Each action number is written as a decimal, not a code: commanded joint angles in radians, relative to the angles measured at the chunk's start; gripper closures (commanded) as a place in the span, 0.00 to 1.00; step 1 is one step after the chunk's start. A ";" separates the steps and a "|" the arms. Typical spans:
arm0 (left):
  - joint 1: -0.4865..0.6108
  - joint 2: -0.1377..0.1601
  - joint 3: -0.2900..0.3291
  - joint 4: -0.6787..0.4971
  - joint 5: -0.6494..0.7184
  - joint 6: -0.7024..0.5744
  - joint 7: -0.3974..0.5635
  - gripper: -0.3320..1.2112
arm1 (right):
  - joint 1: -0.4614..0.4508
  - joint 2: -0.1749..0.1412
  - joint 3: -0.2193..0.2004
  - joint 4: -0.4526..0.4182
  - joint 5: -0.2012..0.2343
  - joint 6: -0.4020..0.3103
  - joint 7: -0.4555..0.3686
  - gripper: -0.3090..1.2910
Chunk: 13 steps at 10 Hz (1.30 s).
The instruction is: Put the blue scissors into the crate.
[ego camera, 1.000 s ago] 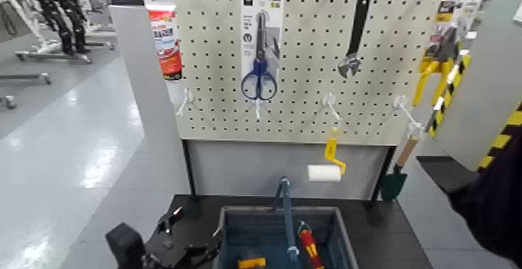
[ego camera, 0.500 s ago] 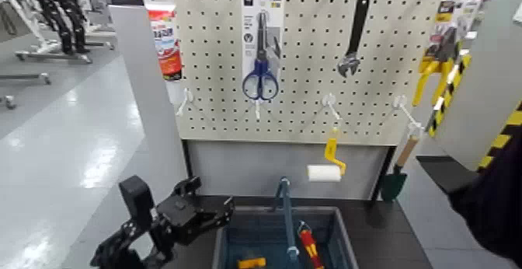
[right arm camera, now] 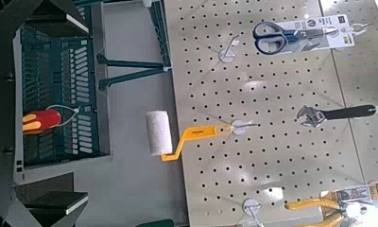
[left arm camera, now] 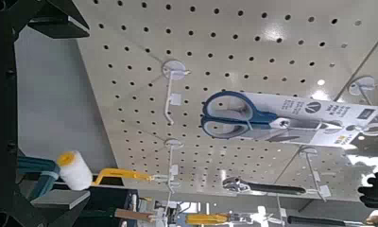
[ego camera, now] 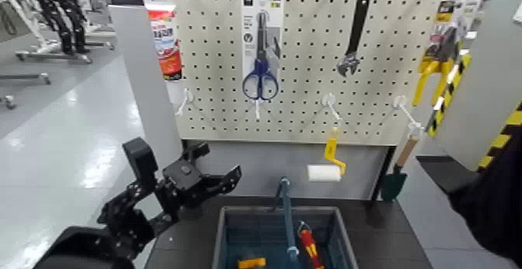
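Note:
The blue scissors (ego camera: 260,50) hang on their white card high on the pegboard; they also show in the left wrist view (left arm camera: 242,113) and the right wrist view (right arm camera: 277,36). The grey-blue crate (ego camera: 223,237) stands below at the front, with its upright handle (ego camera: 286,210) in the middle. It also shows in the right wrist view (right arm camera: 94,85). My left gripper (ego camera: 220,167) is open and empty, raised left of the crate, well below and left of the scissors. My right gripper (right arm camera: 55,106) is open and empty, back from the board; it does not show in the head view.
The pegboard also holds a black wrench (ego camera: 355,35), yellow pliers (ego camera: 435,62), a red-and-white tube (ego camera: 165,39) and bare hooks. A paint roller (ego camera: 325,171) and a trowel (ego camera: 396,175) hang lower. A red-handled screwdriver (ego camera: 309,245) and a yellow item (ego camera: 251,263) lie in the crate.
My left arm has risen from low beside the crate, up and forward toward the pegboard. The scissors and the crate have not moved.

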<state>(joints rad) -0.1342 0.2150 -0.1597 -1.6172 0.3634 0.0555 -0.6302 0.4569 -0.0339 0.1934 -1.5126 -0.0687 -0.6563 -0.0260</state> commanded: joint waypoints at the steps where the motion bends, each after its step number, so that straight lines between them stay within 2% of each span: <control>1: -0.076 0.004 -0.024 0.020 -0.003 -0.006 -0.011 0.28 | -0.003 -0.001 0.004 0.000 0.000 0.000 0.000 0.25; 9: -0.288 0.011 -0.081 0.115 -0.007 -0.057 -0.048 0.28 | -0.014 -0.007 0.015 0.000 0.000 0.000 0.000 0.25; 13: -0.400 -0.002 -0.116 0.198 -0.011 -0.109 -0.068 0.28 | -0.020 -0.014 0.018 0.000 -0.003 0.000 0.000 0.25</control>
<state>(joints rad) -0.5209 0.2149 -0.2723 -1.4271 0.3533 -0.0473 -0.6987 0.4382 -0.0465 0.2118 -1.5125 -0.0715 -0.6565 -0.0260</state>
